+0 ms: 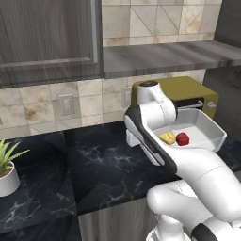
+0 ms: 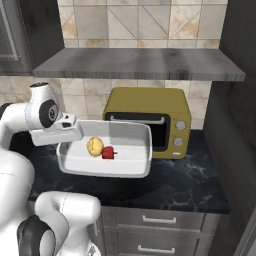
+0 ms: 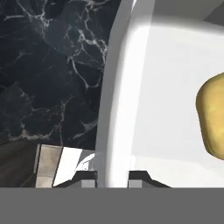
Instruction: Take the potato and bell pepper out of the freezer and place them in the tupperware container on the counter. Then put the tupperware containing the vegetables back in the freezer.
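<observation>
Near the back right corner of the bench (image 2: pixel 200 180), the gripper (image 3: pixel 111 177) pinches the left rim of the white tub (image 2: pixel 127 167), holding it tight. Its long side runs out to the right, away from the gripper. Inside, the potato (image 2: pixel 94 146) and the red pepper (image 2: pixel 108 153) touch. The oven (image 2: pixel 150 120) is right behind.

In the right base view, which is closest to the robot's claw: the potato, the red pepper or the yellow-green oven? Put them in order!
The claw grips the left rim of the tupperware container.
1. Potato: inside the container, nearest the claw.
2. Bell pepper: touching the potato's right side.
3. Oven: behind the container on the counter, farthest.
</observation>
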